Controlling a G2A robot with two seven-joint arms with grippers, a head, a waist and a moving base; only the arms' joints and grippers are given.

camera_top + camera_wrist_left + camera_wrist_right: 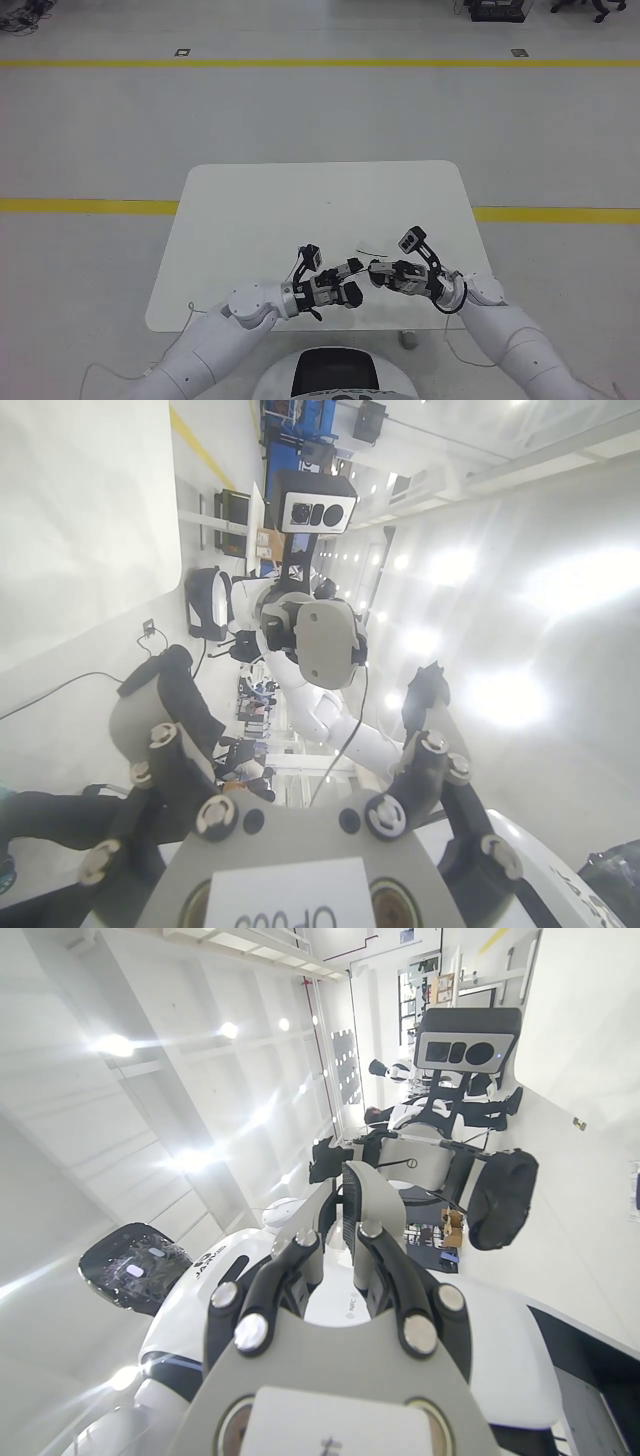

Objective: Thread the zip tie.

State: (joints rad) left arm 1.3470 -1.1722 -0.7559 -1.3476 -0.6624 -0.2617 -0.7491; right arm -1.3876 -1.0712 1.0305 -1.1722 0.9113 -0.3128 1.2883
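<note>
1. Top view: the two arms meet over the near part of the tabletop [300,200], with the left end effector [350,271] and the right end effector [380,271] almost tip to tip. The zip tie [370,251] shows as a thin dark strand from the right fingertips across to the left fingers. It is lifted off the tabletop, but I cannot tell which end is the head. With so fine a strand, a slight misalignment between the arms would probably send the tail past the slot.

2. Left wrist view: the left end effector's fingers [165,685] are spread wide and grip nothing, and the right end effector faces them head-on. If they close off target, they may knock or bend the strand instead of catching it, or clamp the other arm's fingers.

3. Right wrist view: the right end effector's fingers [372,1198] are pressed almost together. The zip tie cannot be made out between them, so I cannot say from this view that it is pinched. They sit just short of the left arm's spread dark pads. A thin, slick strap held lightly could swivel or slip free when pushed, and the crowded tips could collide.
</note>
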